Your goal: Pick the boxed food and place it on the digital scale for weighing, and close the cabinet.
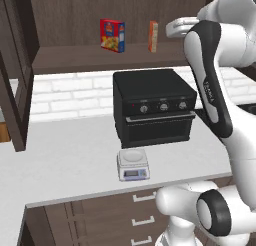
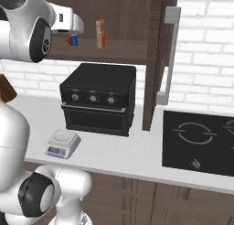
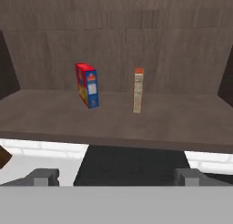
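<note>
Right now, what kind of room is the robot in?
It looks like a kitchen: a black oven sits on a white counter, a stovetop is beside it, and food boxes stand in an open cabinet.

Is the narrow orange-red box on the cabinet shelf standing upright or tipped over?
Upright. The narrow orange-red box stands on its short end on the dark brown wooden cabinet shelf, beside and apart from the wider red-and-blue box.

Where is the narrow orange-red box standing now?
The boxed food stands upright on the open cabinet shelf, right of the red-and-blue box and above the black oven.
</note>
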